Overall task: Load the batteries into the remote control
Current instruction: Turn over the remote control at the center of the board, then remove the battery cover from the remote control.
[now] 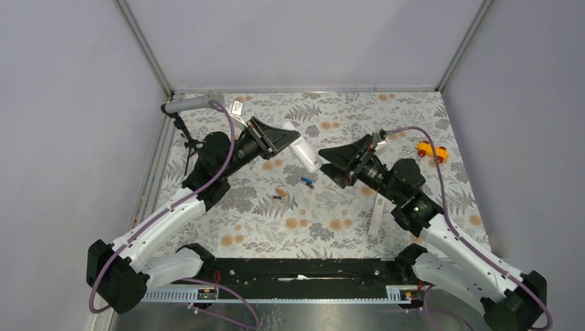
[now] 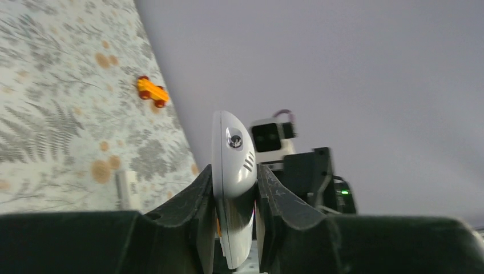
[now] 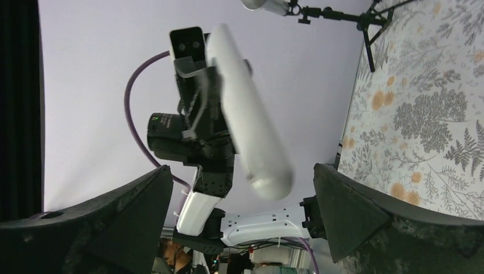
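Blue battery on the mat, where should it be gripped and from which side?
Grip the blue battery around the middle of its barrel, coming straight down from above with jaws across its width. It lies flat on the mat, apart from the orange-brown battery but right beside a dark one.

place: robot lab cell | seen: grey walls (image 1: 296, 41), aluminium frame post (image 1: 145, 48), black base rail (image 1: 303, 265) (floral table cover (image 1: 345, 117))
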Tool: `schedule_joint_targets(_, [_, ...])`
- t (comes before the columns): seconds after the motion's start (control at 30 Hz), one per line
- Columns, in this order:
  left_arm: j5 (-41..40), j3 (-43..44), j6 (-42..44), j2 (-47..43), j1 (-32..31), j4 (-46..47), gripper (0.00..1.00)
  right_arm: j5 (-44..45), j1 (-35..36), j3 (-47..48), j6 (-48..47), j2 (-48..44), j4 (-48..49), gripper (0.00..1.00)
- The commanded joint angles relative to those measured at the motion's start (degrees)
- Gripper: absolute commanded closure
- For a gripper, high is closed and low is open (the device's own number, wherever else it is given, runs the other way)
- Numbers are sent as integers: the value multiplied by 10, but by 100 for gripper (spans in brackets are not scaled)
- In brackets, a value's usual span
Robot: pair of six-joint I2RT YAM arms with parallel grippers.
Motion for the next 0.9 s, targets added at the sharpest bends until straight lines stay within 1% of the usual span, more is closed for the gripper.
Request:
schedule_joint_targets(0.0, [-47, 38, 149, -38, 1, -23, 100, 73, -3, -11, -46, -74, -60, 5])
schedule_joint_targets(0.07, [-54, 43, 174, -37, 1, -27, 100, 74, -2, -22, -35, -84, -60, 15])
schedule_joint_targets(0.13, [-54, 46, 187, -33, 1, -26, 100, 62, -2, -23, -31, -83, -46, 31])
schedule_joint_targets(0.23, [-49, 51, 188, -26, 1, -28, 100, 45, -2, -7, -34, -70, -44, 49])
schedule_joint_targets(0.33, [-48, 54, 184, -25, 1, -28, 100, 17, -3, -7, -21, -51, 1, 61])
schedule_joint_targets(0.37, [-49, 53, 180, -26, 1, -26, 100, 9, -3, -7, -13, -45, 16, 62])
schedule_joint_targets(0.5, [-47, 47, 170, -28, 1, -22, 100, -10, -2, -13, 4, -20, 66, 63])
schedule_joint_targets(0.63, [-44, 39, 157, -28, 1, -17, 100, -24, -3, -12, 13, -2, 92, 66])
schedule_joint_targets(0.73, [-42, 36, 150, -27, 1, -13, 100, -37, -2, -11, 22, 11, 93, 69])
schedule_joint_targets(0.87, [-47, 36, 147, -27, 1, -11, 100, -31, -2, -14, 17, 8, 70, 69])
